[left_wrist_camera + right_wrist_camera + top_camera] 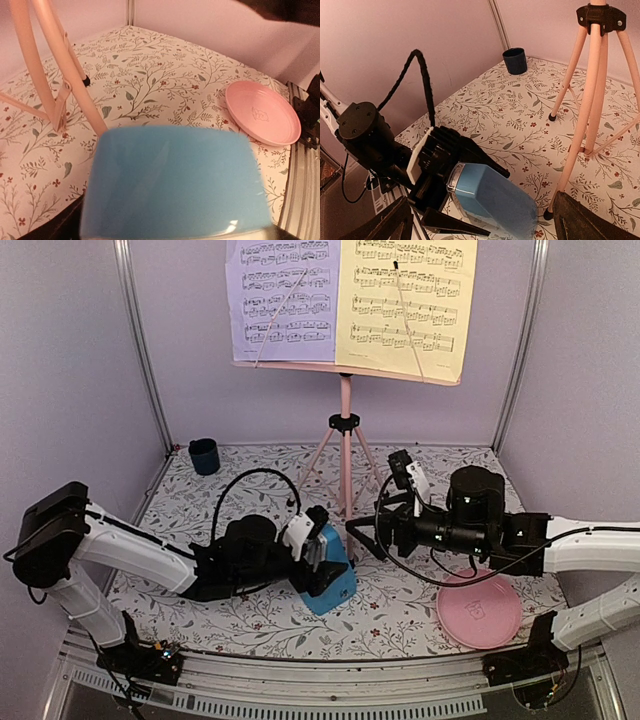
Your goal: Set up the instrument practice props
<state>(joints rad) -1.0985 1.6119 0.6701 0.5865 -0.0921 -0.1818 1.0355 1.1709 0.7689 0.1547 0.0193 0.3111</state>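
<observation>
The pink tripod music stand point(345, 430) stands at the back middle. A lavender sheet point(282, 295) and a yellow sheet point(405, 300) rest on its desk. The blue pyramid metronome point(328, 575) leans on the floral cloth in front of the stand. My left gripper point(318, 550) is open around its narrow top; in the right wrist view the metronome point(495, 197) sits between the left gripper's black fingers point(485, 160). The metronome fills the bottom of the left wrist view point(172, 185). My right gripper point(362, 538) is open and empty just right of the metronome, its fingers point(580, 220) spread wide.
A round pink plate point(478, 608) lies at the front right and also shows in the left wrist view point(262, 112). A small dark blue cup point(204, 455) stands at the back left corner. The stand's legs point(592, 85) spread close behind the metronome. Walls enclose three sides.
</observation>
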